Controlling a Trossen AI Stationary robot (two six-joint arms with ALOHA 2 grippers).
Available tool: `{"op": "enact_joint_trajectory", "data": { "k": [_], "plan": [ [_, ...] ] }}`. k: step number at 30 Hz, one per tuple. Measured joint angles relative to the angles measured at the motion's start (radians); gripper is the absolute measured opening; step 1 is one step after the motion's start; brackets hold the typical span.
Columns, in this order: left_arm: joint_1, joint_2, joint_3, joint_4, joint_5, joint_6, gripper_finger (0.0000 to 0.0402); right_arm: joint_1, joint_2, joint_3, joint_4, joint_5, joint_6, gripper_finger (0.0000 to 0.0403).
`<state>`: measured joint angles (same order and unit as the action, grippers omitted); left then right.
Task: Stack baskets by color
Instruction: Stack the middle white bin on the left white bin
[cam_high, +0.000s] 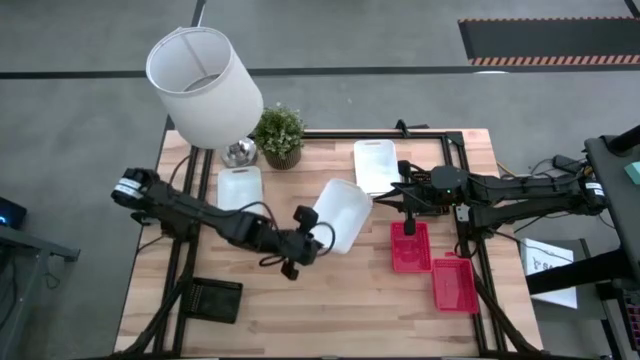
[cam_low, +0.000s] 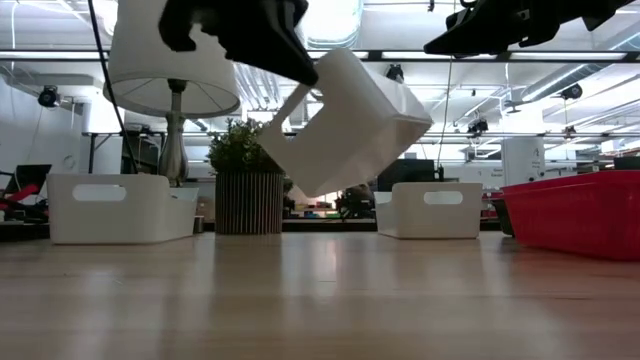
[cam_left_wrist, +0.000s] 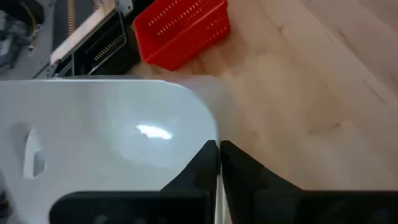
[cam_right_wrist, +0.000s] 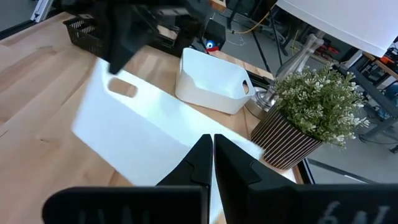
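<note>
My left gripper (cam_high: 318, 234) is over the middle of the table, shut on a smooth white basket (cam_high: 342, 214) that hangs tilted in the air (cam_low: 350, 125). Two more white baskets rest on their bottoms, one at the far left (cam_high: 240, 187) and one at the far middle (cam_high: 375, 164). Two red mesh baskets (cam_high: 410, 246) (cam_high: 455, 284) sit on the right. A black mesh basket (cam_high: 215, 298) sits at the near left. My right gripper (cam_high: 402, 196) hovers shut and empty above the table, between the far white basket and the red ones. My left gripper pinches one wall of the white basket at its rim (cam_left_wrist: 217, 134), near a rounded corner, with one finger on each face of the thin wall. The fingers come slanting down from the table's left. The basket is lifted clear of the table and tilted (cam_low: 350, 125).
A white lampshade (cam_high: 203, 85) on a metal stand and a potted plant (cam_high: 280, 133) stand at the far edge. Black frame rails (cam_high: 195, 190) run along the table's left and right sides. Bare wood lies in the near middle of the table.
</note>
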<state>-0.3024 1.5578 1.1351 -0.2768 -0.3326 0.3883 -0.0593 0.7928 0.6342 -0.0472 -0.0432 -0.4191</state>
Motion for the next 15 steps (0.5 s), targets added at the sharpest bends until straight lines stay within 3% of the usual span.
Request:
{"op": "enact_joint_trajectory", "data": {
  "k": [3, 15],
  "plan": [
    [-0.041, 0.0, 0.002, -0.003, -0.044, -0.031, 0.0, 0.0, 0.0, 0.0, 0.0, 0.0, 0.0, 0.0009],
    [-0.077, 0.0, 0.082, -0.002, -0.051, -0.096, 0.0, 0.0, 0.0, 0.0, -0.001, 0.0, 0.0, 0.0009]
  ]
}}
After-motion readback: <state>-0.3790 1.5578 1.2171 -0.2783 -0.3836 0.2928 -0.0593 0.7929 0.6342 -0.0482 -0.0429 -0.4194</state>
